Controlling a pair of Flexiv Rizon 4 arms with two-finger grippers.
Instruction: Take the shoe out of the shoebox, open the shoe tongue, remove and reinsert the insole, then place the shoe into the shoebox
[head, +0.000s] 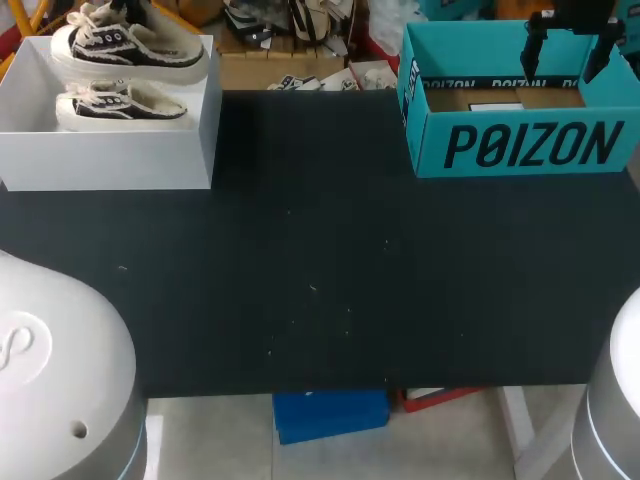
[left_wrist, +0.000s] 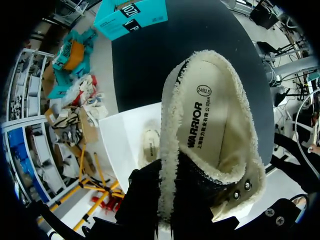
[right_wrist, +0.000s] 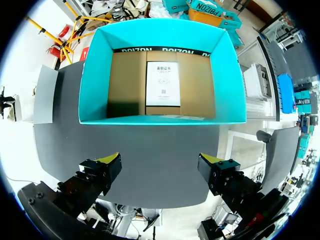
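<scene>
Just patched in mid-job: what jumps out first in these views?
A fleece-lined shoe fills the left wrist view, gripped by the left end effector above the white shoebox, where its mate lies. Across the table, the right end effector hangs open over a bright teal box.

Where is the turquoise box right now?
In the head view the turquoise box stands at the table's far right, opposite the white box at far left, with the right gripper hanging open above it.
</scene>
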